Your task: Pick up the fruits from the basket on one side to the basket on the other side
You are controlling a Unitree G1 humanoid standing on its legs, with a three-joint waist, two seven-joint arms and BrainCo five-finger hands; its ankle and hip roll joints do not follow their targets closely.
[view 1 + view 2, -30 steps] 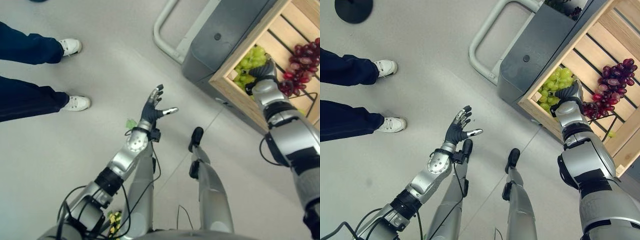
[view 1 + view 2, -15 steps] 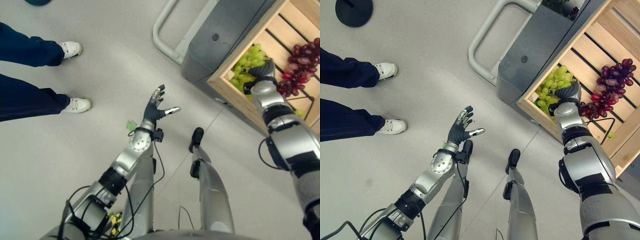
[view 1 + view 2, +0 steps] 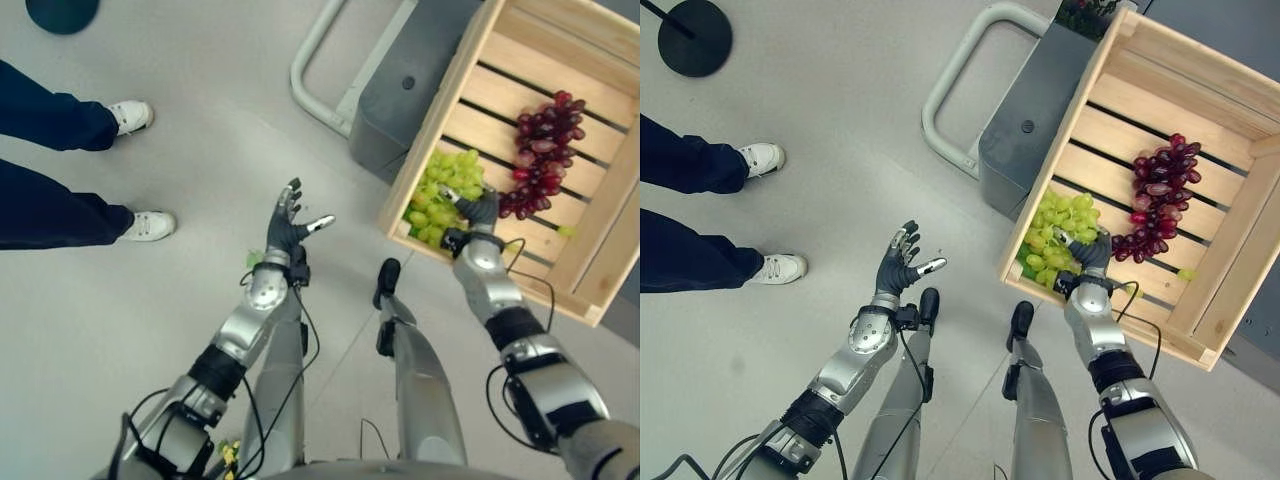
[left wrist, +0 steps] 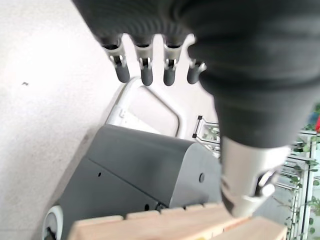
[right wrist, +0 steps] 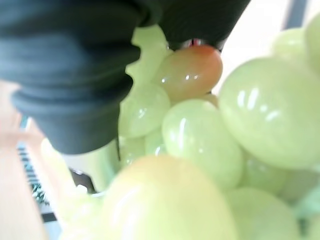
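Observation:
A wooden crate [image 3: 437, 120] holds a bunch of green grapes [image 3: 440, 185] in its near corner and a bunch of red grapes [image 3: 540, 150] further in. My right hand [image 3: 480, 213] lies on the green bunch beside the red one; in the right wrist view the green grapes [image 5: 195, 135] press right up against the hand's dark cover. My left hand [image 3: 285, 228] hovers open over the floor to the crate's left, palm empty, its straight fingers [image 4: 146, 70] pointing toward the grey cart.
The crate rests on a grey cart [image 3: 410, 95] with a pale loop handle [image 3: 320, 50]. A person's legs and white shoes [image 3: 150, 225] stand at the left. A black round base [image 3: 695, 35] sits at the far left. One loose green grape [image 3: 567, 231] lies in the crate.
The whole picture has shifted, so more of the crate shows. My right hand stays on the green grapes. The left hand keeps its open pose.

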